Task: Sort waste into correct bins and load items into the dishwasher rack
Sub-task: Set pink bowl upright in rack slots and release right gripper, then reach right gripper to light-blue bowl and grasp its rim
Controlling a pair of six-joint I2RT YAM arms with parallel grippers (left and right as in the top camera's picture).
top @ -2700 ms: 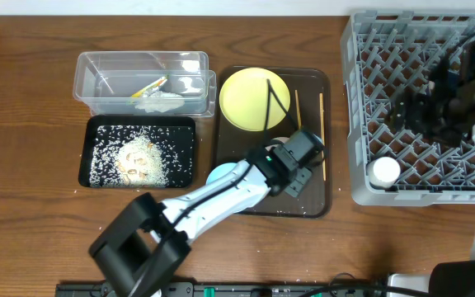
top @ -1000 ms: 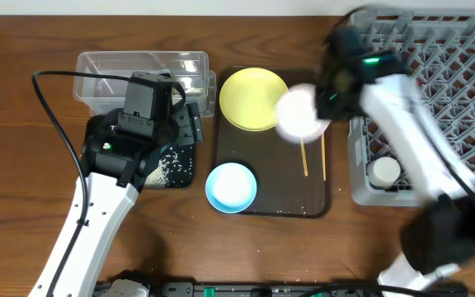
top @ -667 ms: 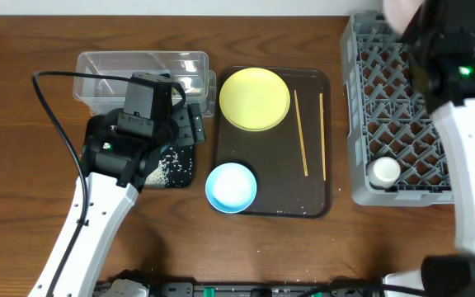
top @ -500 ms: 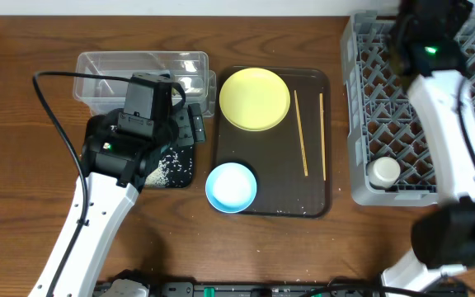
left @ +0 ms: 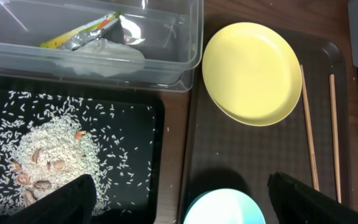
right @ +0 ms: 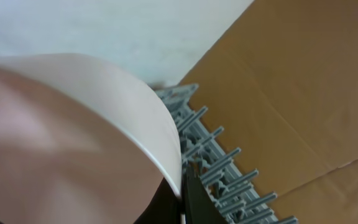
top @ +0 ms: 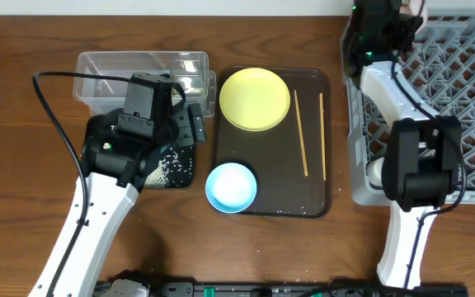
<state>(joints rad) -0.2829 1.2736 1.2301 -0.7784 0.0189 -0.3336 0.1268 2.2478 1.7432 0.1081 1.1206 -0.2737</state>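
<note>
Half filling the right wrist view with the beige bowl (right: 61, 143). Pinching its rim in the right jaws, closed tight on it, at 1 o'clock of the desk (top: 23, 206) over the far-left corner of the dishwasher rack (top: 468, 99). Holding the left jaws spread wide and empty, fingers (left: 67, 199) at the view's lower corners, hovering over the right end of the black tray (left: 135, 155) at 9 o'clock of the desk. Looking down on rice (left: 48, 149) heaped at 8 o'clock in that tray. Taking in the snack wrapper (left: 82, 34) in the clear tub (left: 166, 68) at the tray's 12 o'clock. Showing, on the brown serving tray (left: 229, 155), the yellow plate (left: 253, 71) at 11 o'clock, the light blue bowl (left: 225, 208) at 7 o'clock and two chopsticks (left: 308, 124) lying parallel at 3 o'clock.
</note>
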